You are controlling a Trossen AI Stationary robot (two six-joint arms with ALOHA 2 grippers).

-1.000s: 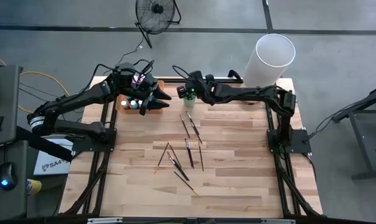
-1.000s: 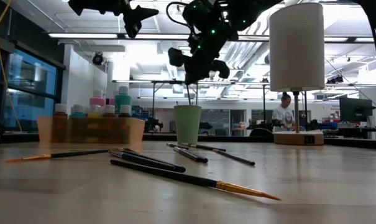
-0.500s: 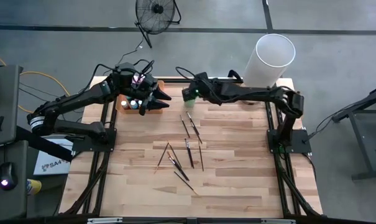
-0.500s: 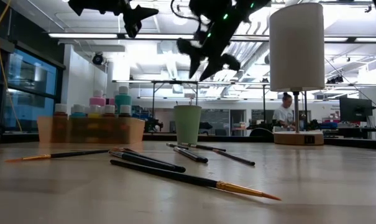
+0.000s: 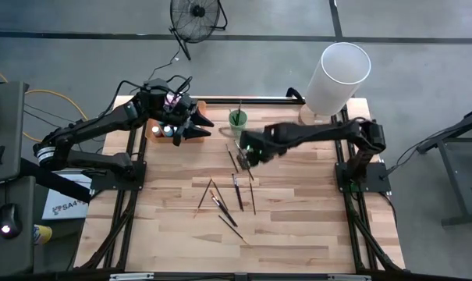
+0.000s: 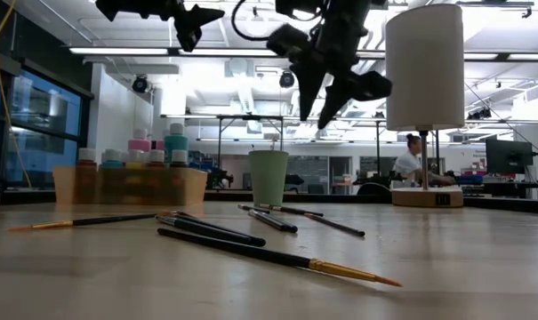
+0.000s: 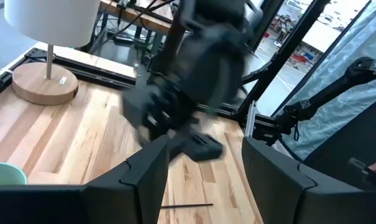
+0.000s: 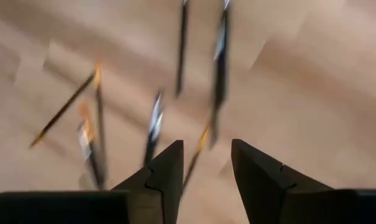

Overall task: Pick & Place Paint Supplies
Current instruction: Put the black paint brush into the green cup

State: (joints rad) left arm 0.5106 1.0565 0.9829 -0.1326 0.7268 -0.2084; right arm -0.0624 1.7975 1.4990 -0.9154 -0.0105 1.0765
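Pale butcher-block table [image 5: 298, 218] under shop lights, with a fan on the floor beyond it and a white lamp [image 5: 338, 74] at its far edge, is where I work. My right gripper [image 5: 246, 156] hangs in the air above the scattered brushes [image 5: 234, 191], fingers parted with nothing between them; the right wrist view looks down past them at several streaked brushes. My left gripper [image 5: 195, 127] waits over the orange tray [image 5: 159, 133] of small paint bottles [image 6: 131, 160], its fingers apart and empty too. I judge this to be the reach for the next brush, since one already stands in the green cup [image 5: 237, 119]. Next I must drop over a single handle, line my fingers across it and close without nudging its neighbours, which lie near or crossing one another. From above I get the whole fan of brushes mid-table, but no height; the low view shows my right gripper [image 6: 326, 102] well clear of the wood, and the pink and blue bottle tops above the tray's rim. Which brush lies right under me I can't quite tell, as the wrist picture is smeared.
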